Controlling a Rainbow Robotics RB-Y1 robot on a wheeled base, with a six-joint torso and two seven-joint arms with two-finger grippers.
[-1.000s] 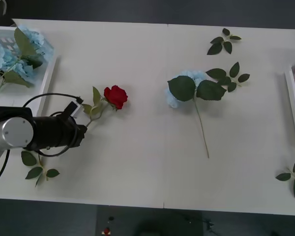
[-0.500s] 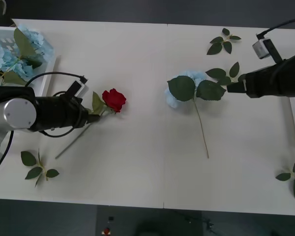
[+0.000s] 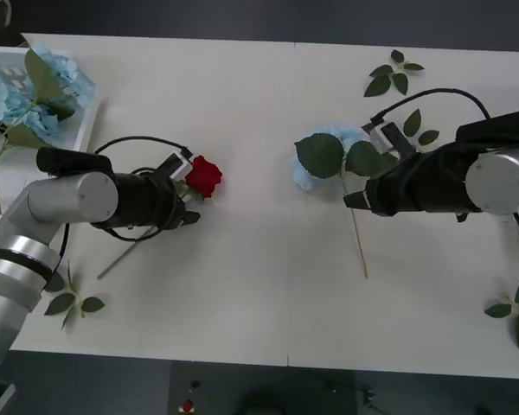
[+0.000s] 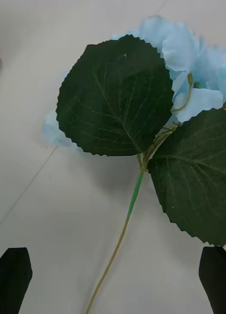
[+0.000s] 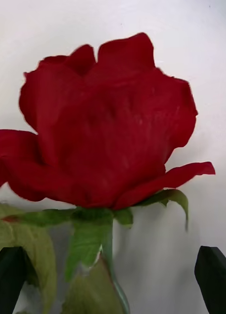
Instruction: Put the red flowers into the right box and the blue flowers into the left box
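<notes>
Red flowers [image 5: 103, 127]: my left gripper [image 5: 113, 279] open around the stem, closing due. Blue flowers [image 3: 324, 156], two o'clock: right gripper [image 4: 113, 279] open.

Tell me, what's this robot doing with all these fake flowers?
It is sorting flowers by colour. The left pincer is open around the red rose at the base of its bloom, on the table. The right pincer hangs open over the stem of a blue hydrangea mid-table. More blue flowers already lie in the left box.
</notes>
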